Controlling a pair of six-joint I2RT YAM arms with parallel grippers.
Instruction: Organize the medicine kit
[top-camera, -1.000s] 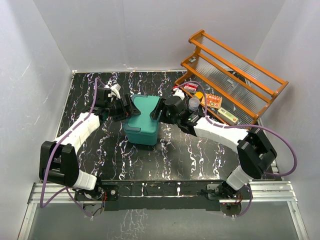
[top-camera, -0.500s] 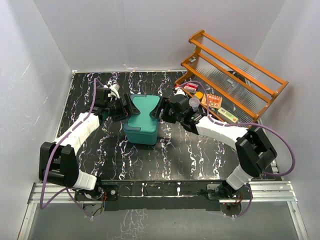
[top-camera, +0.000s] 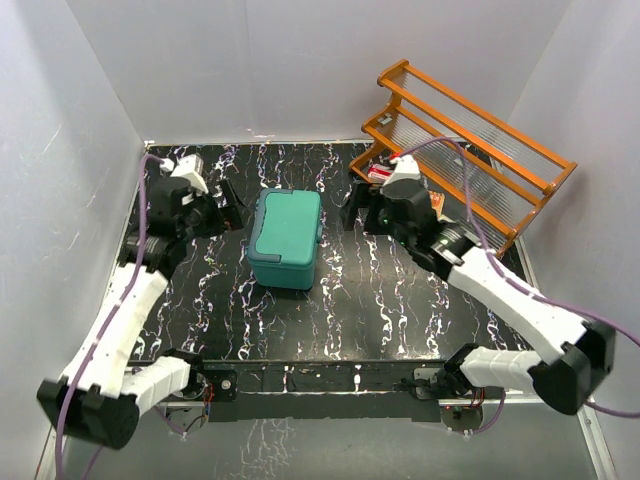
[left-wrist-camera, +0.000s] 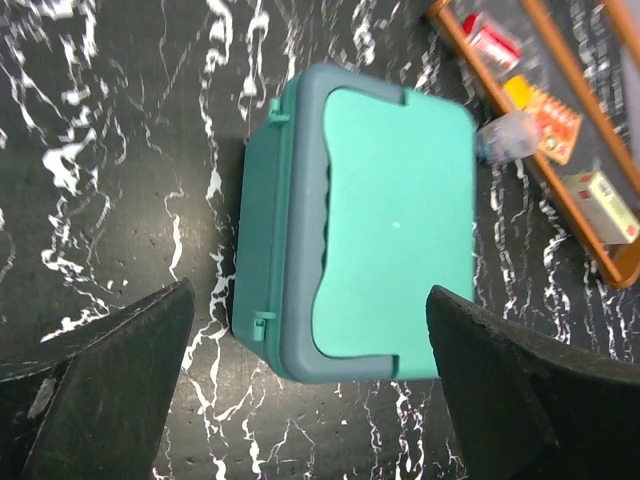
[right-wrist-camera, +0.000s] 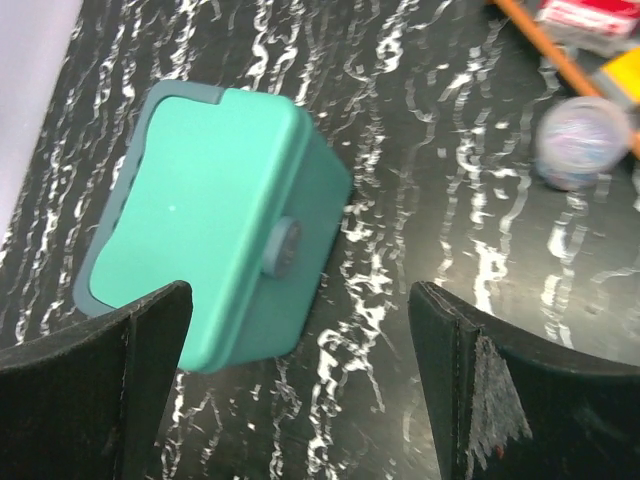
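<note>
Left fingers (left-wrist-camera: 110, 390) and right fingers (right-wrist-camera: 100, 390) are spread wide, nothing held. Medicine kit (top-camera: 287, 238) is set closed on the surface (top-camera: 370, 300) between them, touched by neither, long axis running near-to-far. Neither arm is judged clearly nearer.

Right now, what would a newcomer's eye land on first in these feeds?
The teal medicine kit stands closed at the middle of the black marbled table. The left gripper and right gripper flank it, both open and empty. An orange rack with small packets sits at the far right corner.
</note>
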